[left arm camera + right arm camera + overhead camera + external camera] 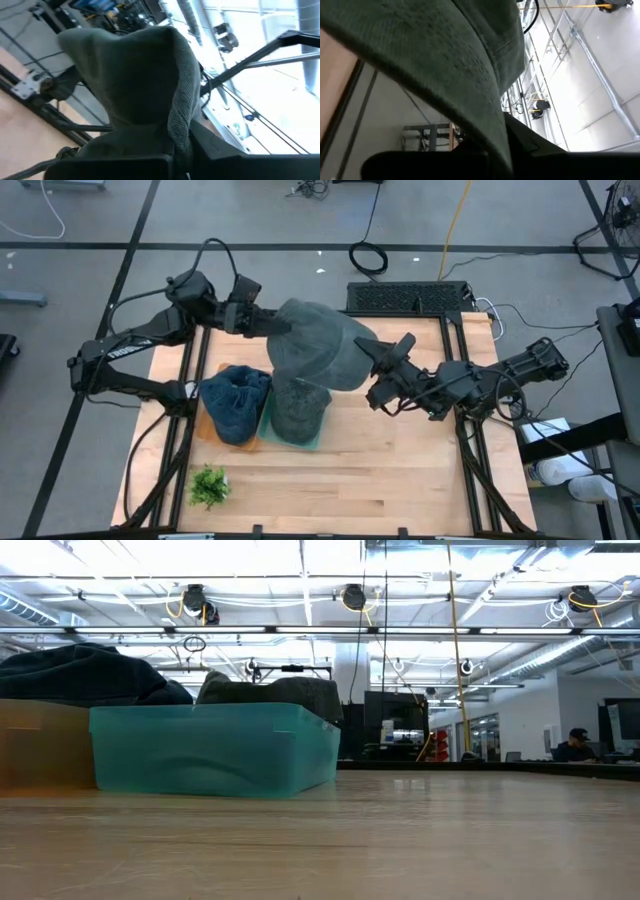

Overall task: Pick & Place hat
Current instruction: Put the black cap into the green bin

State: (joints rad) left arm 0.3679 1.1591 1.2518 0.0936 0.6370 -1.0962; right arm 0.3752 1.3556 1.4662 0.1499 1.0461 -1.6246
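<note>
A grey-green knit hat (pixel 320 345) hangs spread out in the air between my two grippers, above the bins. My left gripper (pixel 283 325) is shut on the hat's left edge and my right gripper (pixel 368 352) on its right edge. Below it a teal bin (pixel 215 750) holds another grey-green hat (pixel 298 408). To its left an orange bin (pixel 45 745) holds a dark blue hat (pixel 235 402). The held hat fills both wrist views (pixel 135 85) (pixel 435 50). My left gripper pinches the hat's ribbed edge (pixel 177 145) between its two fingers, coming roughly level from the table's left. The hat is lifted clear of the table and bins. My right gripper pinches the opposite edge (pixel 495 135) of the hat, level from the table's right. The cloth spans the gap between the grippers, clear of everything below.
A small green leafy thing (pixel 209 486) lies near the table's front left corner. Bare wooden tabletop (pixel 400 470) stretches in front of and to the right of the bins. A black keyboard-like mat (pixel 410 297) lies at the far edge.
</note>
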